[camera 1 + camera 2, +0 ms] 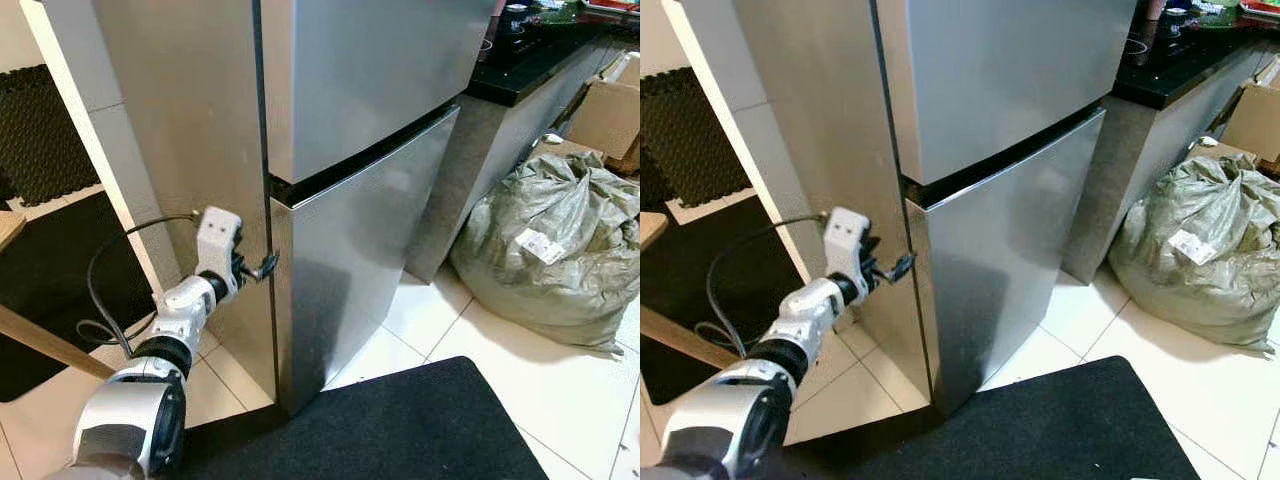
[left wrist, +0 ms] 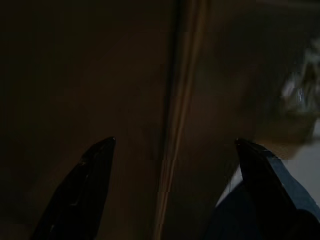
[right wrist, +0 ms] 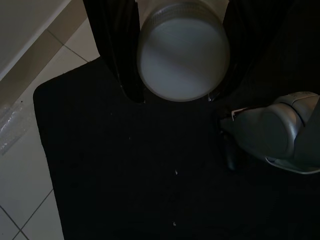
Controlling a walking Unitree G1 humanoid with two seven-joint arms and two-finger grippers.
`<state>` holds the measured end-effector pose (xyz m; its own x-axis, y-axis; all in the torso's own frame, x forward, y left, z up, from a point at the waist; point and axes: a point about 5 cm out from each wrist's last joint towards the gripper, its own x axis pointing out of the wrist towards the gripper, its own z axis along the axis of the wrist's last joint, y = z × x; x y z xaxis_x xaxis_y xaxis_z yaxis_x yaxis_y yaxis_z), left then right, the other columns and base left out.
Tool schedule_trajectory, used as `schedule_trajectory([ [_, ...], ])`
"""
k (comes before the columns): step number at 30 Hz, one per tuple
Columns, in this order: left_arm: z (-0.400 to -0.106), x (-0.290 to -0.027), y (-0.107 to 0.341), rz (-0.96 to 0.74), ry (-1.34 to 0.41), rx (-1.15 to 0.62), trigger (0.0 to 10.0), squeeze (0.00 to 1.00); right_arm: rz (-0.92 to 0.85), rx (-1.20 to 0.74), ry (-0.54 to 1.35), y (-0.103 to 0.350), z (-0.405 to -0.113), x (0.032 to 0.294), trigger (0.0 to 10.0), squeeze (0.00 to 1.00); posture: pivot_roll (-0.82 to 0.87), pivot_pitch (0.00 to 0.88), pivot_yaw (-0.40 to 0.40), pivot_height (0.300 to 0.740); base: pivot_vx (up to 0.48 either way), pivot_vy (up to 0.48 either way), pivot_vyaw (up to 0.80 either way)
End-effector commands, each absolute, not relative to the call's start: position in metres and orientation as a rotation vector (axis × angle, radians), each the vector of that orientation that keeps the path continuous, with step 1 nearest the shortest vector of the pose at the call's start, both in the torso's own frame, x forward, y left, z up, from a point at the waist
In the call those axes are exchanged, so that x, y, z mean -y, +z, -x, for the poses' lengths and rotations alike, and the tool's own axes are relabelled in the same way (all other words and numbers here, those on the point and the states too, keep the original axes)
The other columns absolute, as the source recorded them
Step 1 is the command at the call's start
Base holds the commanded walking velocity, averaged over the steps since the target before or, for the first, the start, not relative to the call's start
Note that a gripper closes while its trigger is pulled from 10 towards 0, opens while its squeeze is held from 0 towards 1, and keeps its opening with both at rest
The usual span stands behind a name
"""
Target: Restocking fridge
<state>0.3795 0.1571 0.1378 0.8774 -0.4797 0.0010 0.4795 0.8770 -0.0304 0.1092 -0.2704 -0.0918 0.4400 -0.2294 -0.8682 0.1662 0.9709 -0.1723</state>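
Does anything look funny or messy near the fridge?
Nothing spilled or broken. The fridge doors are shut. The one messy thing is a big lumpy sack slumped on the floor beside the counter, next to cardboard boxes.

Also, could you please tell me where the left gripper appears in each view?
Left eye view: the left gripper is left of centre, at the fridge door edge.
Right eye view: the same spot, left of centre.
Left wrist view: its open fingers frame the fridge door edge, the shared landmark.
Right wrist view: the right gripper holds a white container above the black mat.
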Motion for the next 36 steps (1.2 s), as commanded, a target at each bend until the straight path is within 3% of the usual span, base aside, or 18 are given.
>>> schedule_trajectory([
  [1,-0.38,-0.147,0.14,0.095,-0.547,0.022,10.0,0.0,0.064,-1.1,-0.258,-0.093,-0.106,0.272,10.0,0.0,-0.18,0.073,-0.007,0.74,0.0,0.0,0.0],
  [8,-0.382,-0.135,0.15,0.09,-0.616,0.055,10.0,0.0,0.066,-1.097,-0.265,-0.092,-0.106,0.273,10.0,0.0,-0.18,0.068,-0.006,0.74,0.0,0.0,0.0],
  [9,-0.383,-0.133,0.153,0.079,-0.628,0.062,10.0,0.6,0.066,-1.097,-0.267,-0.092,-0.106,0.274,10.0,0.0,-0.19,0.067,-0.005,0.74,0.0,0.0,0.0],
  [10,-0.384,-0.132,0.155,0.072,-0.636,0.067,10.0,0.6,0.066,-1.096,-0.268,-0.092,-0.106,0.274,10.0,0.0,-0.19,0.067,-0.005,0.74,0.0,0.0,0.0],
  [11,-0.385,-0.131,0.158,0.048,-0.632,0.073,10.0,1.0,0.065,-1.095,-0.27,-0.092,-0.106,0.274,10.0,0.0,-0.19,0.067,-0.005,0.74,0.0,0.0,0.0],
  [21,-0.391,-0.131,0.171,-0.001,-0.609,0.099,10.0,1.0,0.062,-1.089,-0.273,-0.091,-0.108,0.273,10.0,0.0,-0.19,0.065,0.0,0.74,0.0,0.0,0.0],
  [23,-0.391,-0.13,0.172,0.0,-0.616,0.101,10.0,0.0,0.061,-1.088,-0.275,-0.091,-0.108,0.273,10.0,0.0,-0.19,0.067,0.001,0.74,0.0,0.0,0.0],
  [36,-0.39,-0.129,0.161,-0.058,-0.61,0.034,10.0,0.0,0.064,-1.088,-0.281,-0.091,-0.105,0.276,10.0,0.0,-0.21,0.081,0.005,0.74,0.0,0.0,0.0],
])
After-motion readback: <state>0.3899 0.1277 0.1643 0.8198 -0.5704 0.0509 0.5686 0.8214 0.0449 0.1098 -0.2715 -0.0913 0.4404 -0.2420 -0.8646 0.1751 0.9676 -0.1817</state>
